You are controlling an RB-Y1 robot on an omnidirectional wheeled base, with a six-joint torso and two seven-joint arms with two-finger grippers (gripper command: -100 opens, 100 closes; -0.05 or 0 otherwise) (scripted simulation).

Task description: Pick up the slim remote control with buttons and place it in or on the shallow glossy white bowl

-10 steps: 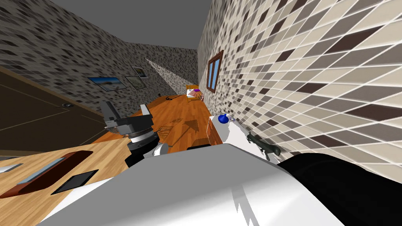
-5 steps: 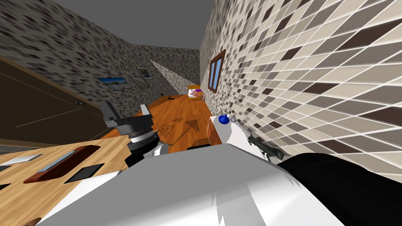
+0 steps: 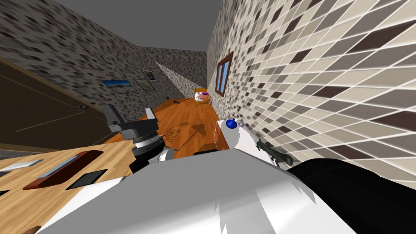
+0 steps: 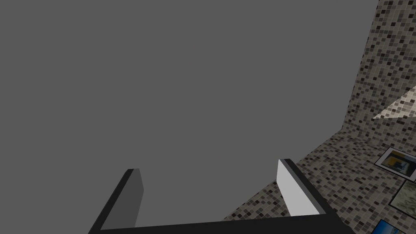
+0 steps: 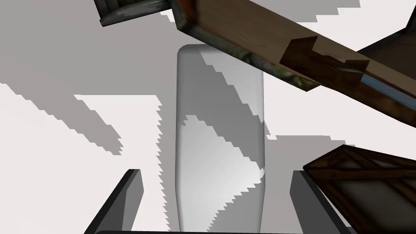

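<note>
Nothing has moved in the last half second; before that, the whole robot turned slightly.
A slim pale grey remote (image 5: pixel 219 122) is seen lying on the white table (image 5: pixel 48 170) between the spread fingers of the right gripper (image 5: pixel 217 172), with a gap left at each side. Its far end is crossed by a wooden board's (image 5: pixel 260 40) edge. The left gripper (image 3: pixel 131 115) is held raised, fingers spread.
</note>
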